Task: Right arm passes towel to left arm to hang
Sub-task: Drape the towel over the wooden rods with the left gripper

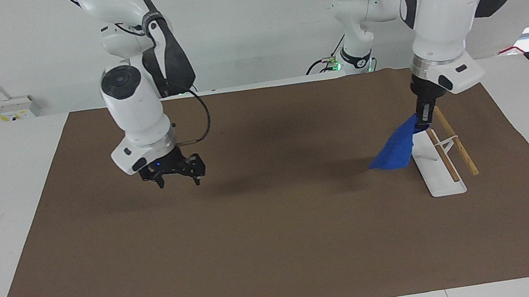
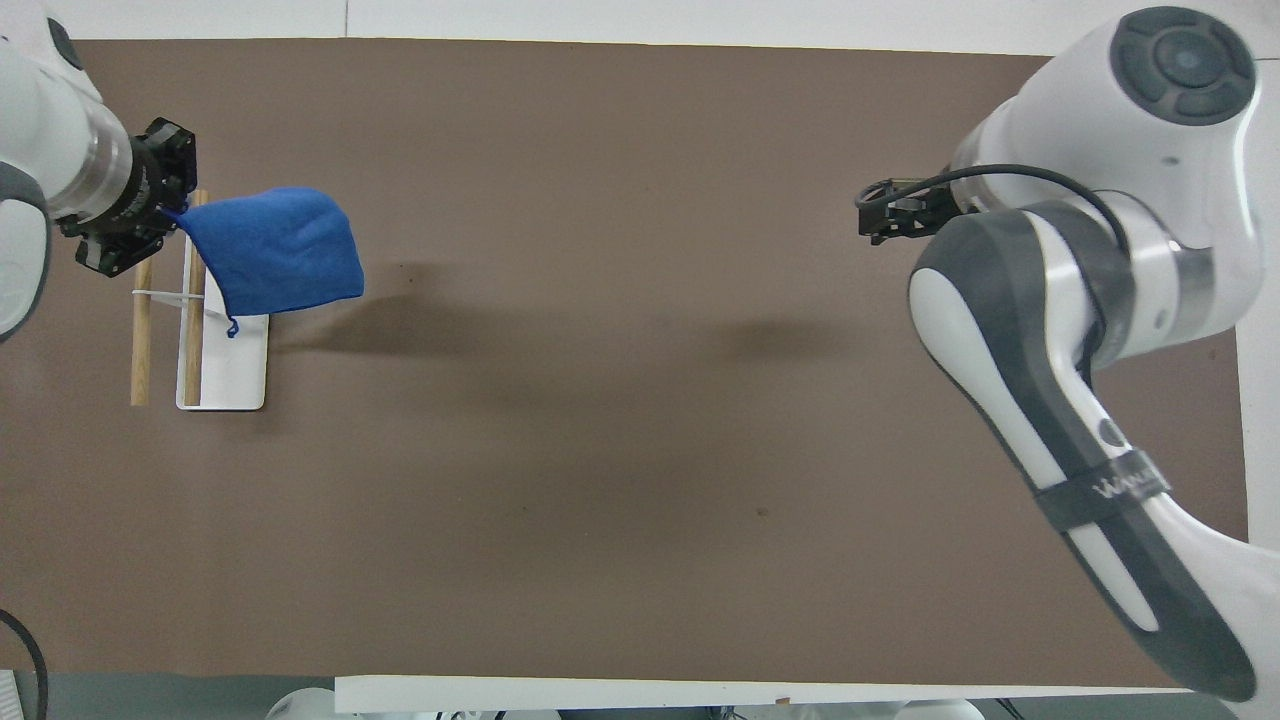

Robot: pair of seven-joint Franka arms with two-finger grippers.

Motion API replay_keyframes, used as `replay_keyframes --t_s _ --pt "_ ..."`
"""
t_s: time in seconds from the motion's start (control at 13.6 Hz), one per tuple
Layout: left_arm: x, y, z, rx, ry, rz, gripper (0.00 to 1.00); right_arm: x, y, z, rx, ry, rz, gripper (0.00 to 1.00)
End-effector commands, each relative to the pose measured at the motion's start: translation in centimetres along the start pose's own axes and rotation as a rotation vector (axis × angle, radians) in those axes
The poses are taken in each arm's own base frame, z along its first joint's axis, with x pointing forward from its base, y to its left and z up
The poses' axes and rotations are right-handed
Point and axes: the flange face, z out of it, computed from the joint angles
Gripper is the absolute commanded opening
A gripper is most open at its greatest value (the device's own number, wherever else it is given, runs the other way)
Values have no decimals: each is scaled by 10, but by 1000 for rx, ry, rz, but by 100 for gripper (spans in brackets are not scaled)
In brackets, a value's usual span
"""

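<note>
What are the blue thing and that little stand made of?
The towel, hanging from the left gripper, looks like soft fuzzy cloth: it drapes in folds, matte, with a small loop at one corner. The rack's base is smooth white, likely plastic or painted board. Its two rails look like bare light wood.

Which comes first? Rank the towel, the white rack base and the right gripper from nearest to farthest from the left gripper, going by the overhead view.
1. The towel: held in the left gripper, hanging over the rack.
2. The white rack base: on the mat under the towel, at the left arm's end of the table.
3. The right gripper: open, over the mat at the right arm's end.
</note>
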Motion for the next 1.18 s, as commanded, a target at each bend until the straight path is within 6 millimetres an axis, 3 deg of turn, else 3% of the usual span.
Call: replay_keyframes --t_s 0.0,0.22,0.29,0.44,0.96,1.1 --pt "22 -34 24 35 48 -12 0 -30 68 -59 -74 -26 -71 100" --pt "63 -58 38 62 121 -54 0 -61 136 -135 -81 -37 -84 100" --pt "72 -63 39 78 152 -57 0 -65 146 -144 -80 -66 -117 100" --pt "86 -70 41 101 194 -61 0 -73 162 -144 -54 -117 -98 100" --pt "93 -108 74 66 242 -47 0 -65 155 -139 2 -127 -96 100" --pt "103 -127 93 38 240 -68 0 -66 149 -137 29 -129 -99 100"
